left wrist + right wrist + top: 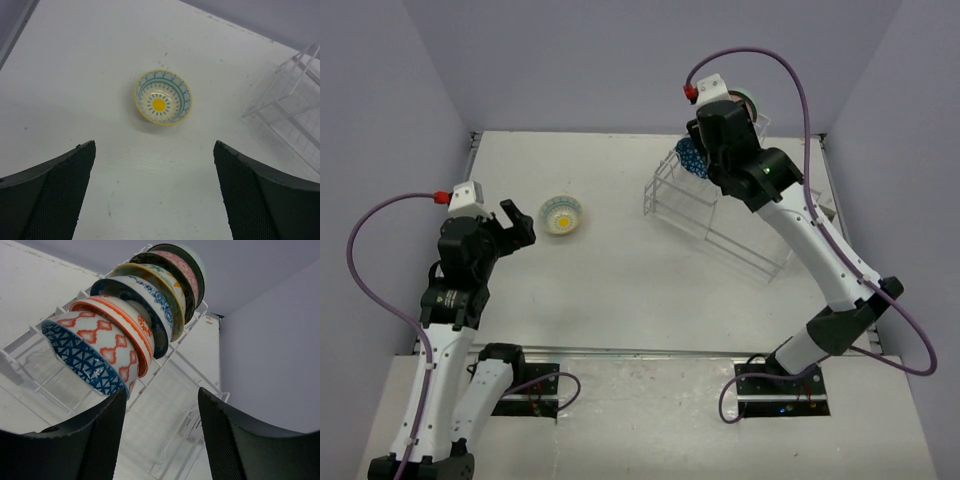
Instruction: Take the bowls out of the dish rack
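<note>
A cream bowl with a yellow flower (561,214) sits upright on the table, also in the left wrist view (162,97). My left gripper (519,224) is open and empty, just left of it. The dish rack (715,215) stands at the far right, its wires clear in the right wrist view (165,405). Several bowls stand on edge in its slots; the nearest is blue-netted with red diamonds (90,352), then a red-orange one (131,325). My right gripper (162,430) is open and empty, hovering over the rack beside the blue-netted bowl (691,158).
The rack's long lower section (750,245) runs toward the near right. The corner of the rack shows in the left wrist view (292,100). Purple walls close the table at the back and sides.
</note>
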### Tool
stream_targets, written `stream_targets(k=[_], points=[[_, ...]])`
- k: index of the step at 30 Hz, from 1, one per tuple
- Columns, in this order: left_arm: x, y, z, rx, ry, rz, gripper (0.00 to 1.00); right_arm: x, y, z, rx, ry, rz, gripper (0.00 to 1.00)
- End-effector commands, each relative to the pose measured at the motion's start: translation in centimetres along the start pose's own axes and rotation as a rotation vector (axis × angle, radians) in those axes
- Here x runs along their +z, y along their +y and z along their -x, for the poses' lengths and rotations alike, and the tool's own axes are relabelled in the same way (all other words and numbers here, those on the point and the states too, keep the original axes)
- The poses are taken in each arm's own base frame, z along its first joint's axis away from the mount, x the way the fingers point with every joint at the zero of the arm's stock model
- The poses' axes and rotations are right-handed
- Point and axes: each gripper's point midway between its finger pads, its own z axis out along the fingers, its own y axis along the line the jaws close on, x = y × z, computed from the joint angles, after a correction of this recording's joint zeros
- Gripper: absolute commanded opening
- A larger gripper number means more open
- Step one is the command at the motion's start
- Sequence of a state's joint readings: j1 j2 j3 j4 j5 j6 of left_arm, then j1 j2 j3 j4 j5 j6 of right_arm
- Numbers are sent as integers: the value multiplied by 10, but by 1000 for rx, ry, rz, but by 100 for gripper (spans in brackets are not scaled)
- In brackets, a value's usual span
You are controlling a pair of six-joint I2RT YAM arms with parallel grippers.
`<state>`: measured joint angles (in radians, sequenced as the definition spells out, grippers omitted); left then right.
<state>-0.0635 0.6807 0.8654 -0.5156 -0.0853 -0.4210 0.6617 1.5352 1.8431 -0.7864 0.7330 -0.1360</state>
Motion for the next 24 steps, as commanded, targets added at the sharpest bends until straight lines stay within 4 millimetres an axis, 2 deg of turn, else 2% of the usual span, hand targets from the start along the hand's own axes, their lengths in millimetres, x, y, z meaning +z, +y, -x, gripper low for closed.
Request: stream_targets(k=[1, 15, 20, 24], points=[[2, 19, -25, 60, 60, 68, 100, 2, -20, 21, -59, -14, -82, 60], [6, 13, -36, 62, 73, 38, 100, 38, 16, 7, -131, 67, -60, 56], [6, 11, -36, 64, 74, 30, 100, 48, 20, 11, -146, 40, -79, 44], [7, 11, -38, 64, 77, 29, 100, 61, 23, 1, -217, 81, -139, 36]])
